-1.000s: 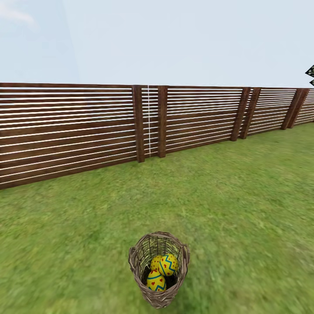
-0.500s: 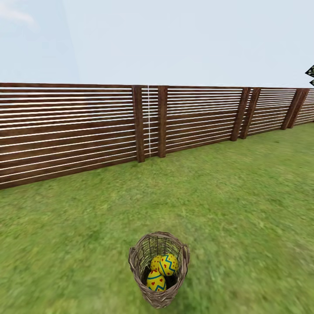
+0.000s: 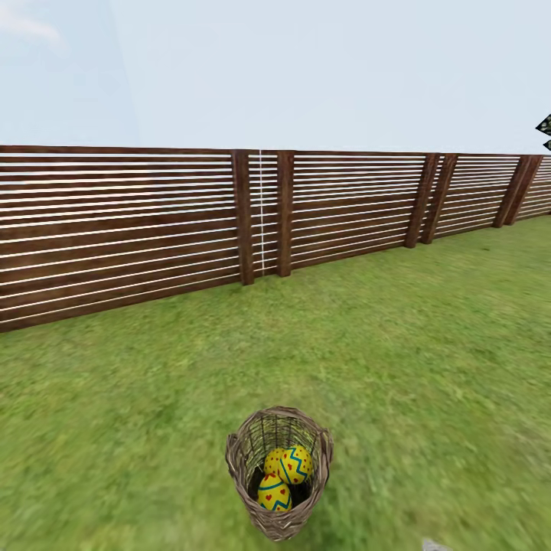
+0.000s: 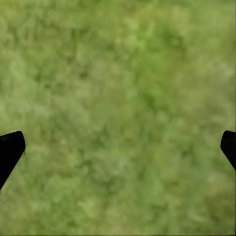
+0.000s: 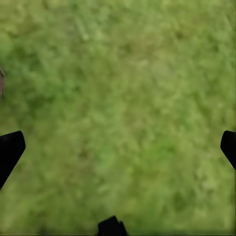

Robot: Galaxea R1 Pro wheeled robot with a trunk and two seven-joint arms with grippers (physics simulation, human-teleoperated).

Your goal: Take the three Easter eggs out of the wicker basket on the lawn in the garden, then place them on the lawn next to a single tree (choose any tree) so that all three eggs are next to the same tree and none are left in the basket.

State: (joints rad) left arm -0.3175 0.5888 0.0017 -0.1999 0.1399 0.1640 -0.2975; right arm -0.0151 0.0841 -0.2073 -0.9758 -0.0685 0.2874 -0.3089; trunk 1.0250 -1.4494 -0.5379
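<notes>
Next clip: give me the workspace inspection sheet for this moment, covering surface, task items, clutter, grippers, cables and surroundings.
Surface: lawn, mottled green grass, flat.
Job's things: wicker basket stands upright on the grass near the head view's bottom edge; Easter eggs lie inside it, two plainly seen and a third partly hidden behind them. None are out on the grass yet.
Clutter: nothing seen.
Grippers: left gripper open over bare grass, holding nothing; right gripper open over grass, holding nothing.
Cables: nothing seen.
Surroundings: brown slat fence runs across behind the lawn, pale sky above; a dark patterned object shows at the head view's right edge, too cut off to identify.
</notes>
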